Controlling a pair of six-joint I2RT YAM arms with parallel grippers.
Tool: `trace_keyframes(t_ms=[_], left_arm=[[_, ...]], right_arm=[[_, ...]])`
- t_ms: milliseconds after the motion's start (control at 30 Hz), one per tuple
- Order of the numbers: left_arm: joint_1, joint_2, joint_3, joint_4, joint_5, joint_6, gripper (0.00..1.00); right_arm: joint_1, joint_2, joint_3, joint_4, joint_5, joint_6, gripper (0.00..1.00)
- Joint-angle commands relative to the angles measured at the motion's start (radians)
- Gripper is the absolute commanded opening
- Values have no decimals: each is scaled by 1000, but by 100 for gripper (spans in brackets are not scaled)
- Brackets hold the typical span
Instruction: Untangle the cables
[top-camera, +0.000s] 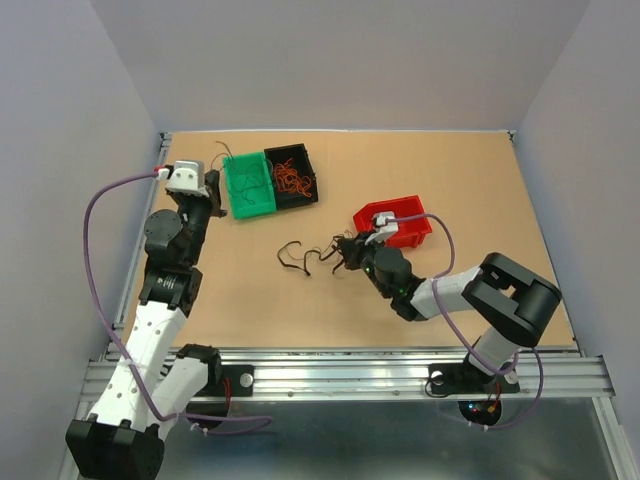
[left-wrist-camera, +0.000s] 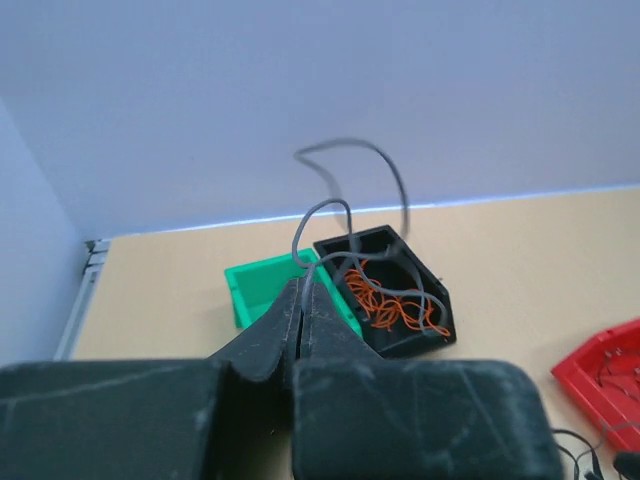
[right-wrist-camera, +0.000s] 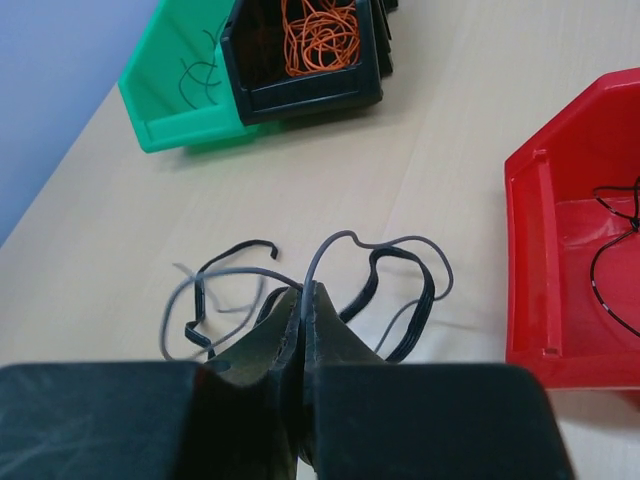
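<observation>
Left gripper (left-wrist-camera: 302, 292): clenched, fingertips pressed together on a grey wire (left-wrist-camera: 352, 146). The wire rises from the tips, arcs over and curls back down, all of it off the table (top-camera: 480, 200). This gripper hangs at the far left, just near of the green bin (right-wrist-camera: 170, 125).

Right gripper (right-wrist-camera: 303, 296): clenched, low at mid-table. A grey strand (right-wrist-camera: 345, 238) comes out from between its tips and runs off to the right. The strand belongs to the bunch (right-wrist-camera: 433, 285), black and grey loops lying on the table around the fingertips, left of the red bin (right-wrist-camera: 530, 250) and near of the other two bins.

Bins: green bin and black bin (right-wrist-camera: 300, 95) sit side by side, touching, at the far left, green on the left.
- Black bin: a tangle of orange wires (right-wrist-camera: 320, 35).
- Green bin: one dark wire (right-wrist-camera: 200, 75).
- Red bin, right of centre: a thin black wire (right-wrist-camera: 594, 268) on its floor.
</observation>
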Motion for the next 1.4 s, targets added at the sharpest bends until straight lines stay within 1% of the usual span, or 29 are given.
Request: trace_keyframes(t_ms=[0, 33, 67, 133, 167, 233, 267, 300, 367, 400, 467, 500, 600, 633, 667, 800, 1067, 1167, 1200, 1233, 1267, 1300, 1367], left_arm=[[33, -10, -17, 102, -92, -50, 0], [36, -11, -23, 110, -18, -46, 0], [36, -11, -29, 116, 14, -35, 0], [36, -10, -30, 121, 25, -33, 0], [36, -11, -34, 125, 38, -29, 0], [36, -8, -47, 139, 109, 11, 0], [36, -4, -49, 142, 165, 17, 0], [38, 14, -41, 141, 173, 17, 0], [36, 47, -24, 127, 166, 20, 0], [36, 89, 0, 107, 158, 22, 0], [36, 137, 23, 87, 127, 27, 0], [36, 181, 44, 72, 117, 30, 0], [36, 266, 74, 56, 92, 33, 0], [36, 286, 91, 50, 80, 34, 0], [36, 307, 98, 47, 74, 34, 0], [36, 439, 154, 24, 51, 34, 0], [36, 628, 272, -17, -26, 48, 0], [36, 720, 344, -52, -38, 31, 0], [36, 783, 376, -74, -70, 28, 0], [36, 817, 446, -127, -75, 27, 0], [34, 849, 480, -152, -93, 22, 0], [34, 910, 533, -192, -103, 16, 0], [34, 962, 577, -210, -121, 14, 0]], right_arm=[[3, -38, -23, 48, 1, -11, 0], [3, -49, -17, 41, -57, -43, 1], [3, -52, -11, 16, -86, -57, 1], [5, -64, 3, 1, -138, -74, 0], [5, -66, 9, -4, -233, -111, 0], [6, -63, 29, -47, -322, -140, 10], [9, -58, 54, -71, -376, -169, 18], [19, -55, 62, -105, -381, -180, 32], [28, -55, 68, -121, -349, -197, 36], [29, -57, 66, -122, -340, -197, 39], [29, -58, 65, -122, -332, -196, 43], [29, -61, 62, -122, -331, -194, 50], [31, -69, 57, -124, -323, -194, 64], [31, -70, 55, -124, -315, -194, 71], [31, -71, 55, -122, -306, -194, 73], [31, -75, 51, -124, -298, -194, 76], [31, -97, 37, -121, -281, -185, 76], [31, -107, 31, -119, -278, -183, 76], [31, -107, 29, -119, -274, -183, 76], [31, -107, 29, -119, -274, -183, 76], [31, -107, 29, -117, -271, -183, 76], [31, -107, 26, -117, -268, -182, 76], [31, -109, 28, -116, -265, -179, 76]])
